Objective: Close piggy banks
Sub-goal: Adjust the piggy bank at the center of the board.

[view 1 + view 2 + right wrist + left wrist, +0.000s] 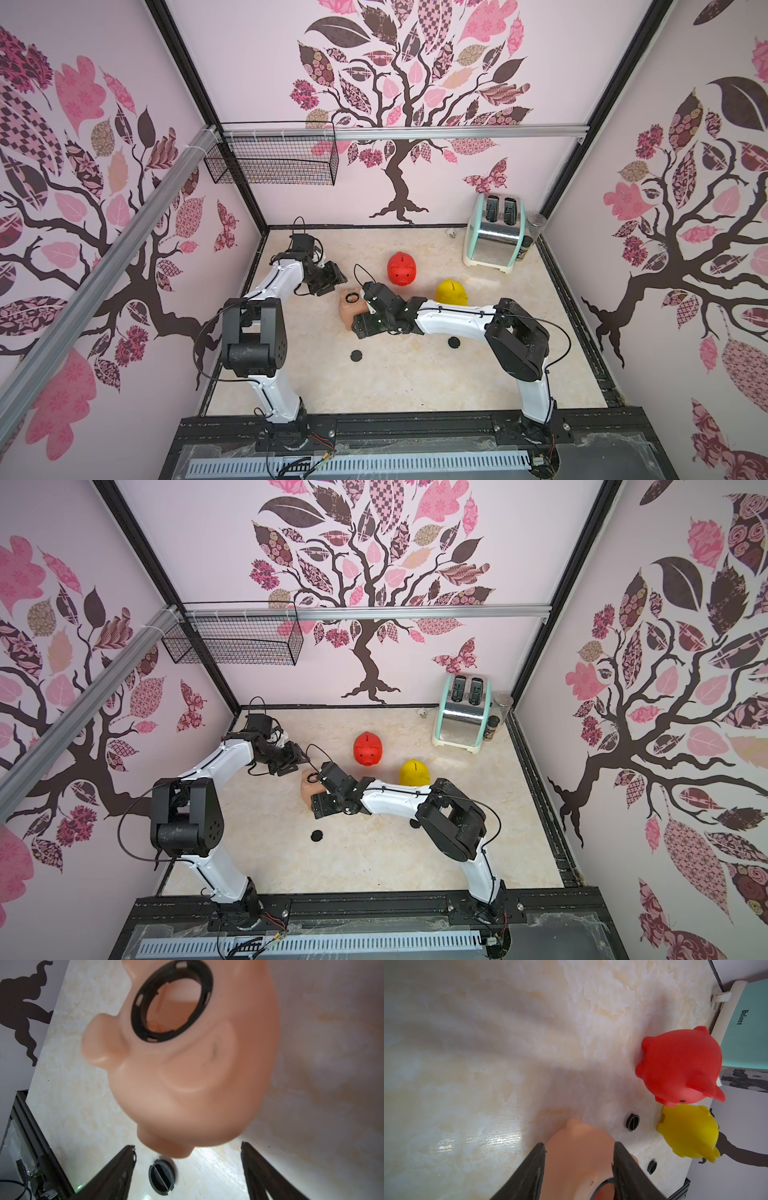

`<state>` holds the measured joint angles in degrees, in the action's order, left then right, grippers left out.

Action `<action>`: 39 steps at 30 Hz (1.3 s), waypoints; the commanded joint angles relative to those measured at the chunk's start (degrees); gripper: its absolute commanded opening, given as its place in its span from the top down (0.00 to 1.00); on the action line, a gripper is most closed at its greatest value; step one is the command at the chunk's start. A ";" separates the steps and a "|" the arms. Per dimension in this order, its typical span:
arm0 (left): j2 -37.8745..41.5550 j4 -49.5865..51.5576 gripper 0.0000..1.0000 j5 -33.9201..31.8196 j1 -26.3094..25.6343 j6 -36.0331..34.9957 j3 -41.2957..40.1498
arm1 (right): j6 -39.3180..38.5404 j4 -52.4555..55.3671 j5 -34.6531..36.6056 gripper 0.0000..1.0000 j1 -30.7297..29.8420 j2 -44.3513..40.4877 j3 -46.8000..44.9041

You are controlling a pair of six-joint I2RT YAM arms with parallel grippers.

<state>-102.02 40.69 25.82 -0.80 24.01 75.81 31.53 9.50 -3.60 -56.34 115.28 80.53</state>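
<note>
Peach pig (187, 1084) rests unheld beside the left gripper's (579, 1144) fingers near mid-table, its open belly hole (176, 1001) facing up. Right gripper (187, 1145) — fingers wide, empty — points at the pig. A black plug (161, 1176) lies flat on the table (83, 1105) just ahead of its tips, lower than the pig. Right arm is nearer — a downward reach seems required.
</note>
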 commanded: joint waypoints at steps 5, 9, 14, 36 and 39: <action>-0.55 0.74 0.45 -0.09 -0.08 -1.07 -0.22 | -2.13 4.00 4.72 0.18 -0.32 1.61 2.72; -0.31 1.04 0.45 -0.03 -0.08 -1.22 -0.27 | -2.49 4.65 5.54 0.18 -0.27 1.37 2.54; 0.55 1.05 0.45 -0.09 -0.07 -1.33 -1.06 | -3.29 4.87 5.66 0.18 -0.27 0.70 1.99; -0.49 1.18 0.45 0.25 -0.08 -1.33 -0.63 | -4.19 8.79 2.39 0.14 -1.14 4.56 9.82; -0.37 1.29 0.45 0.11 -0.08 -1.42 -0.76 | -4.11 9.84 3.85 0.14 -1.14 5.60 10.92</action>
<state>-102.02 41.69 25.82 -0.80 23.70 74.94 28.05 16.05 -1.30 -57.14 119.24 89.49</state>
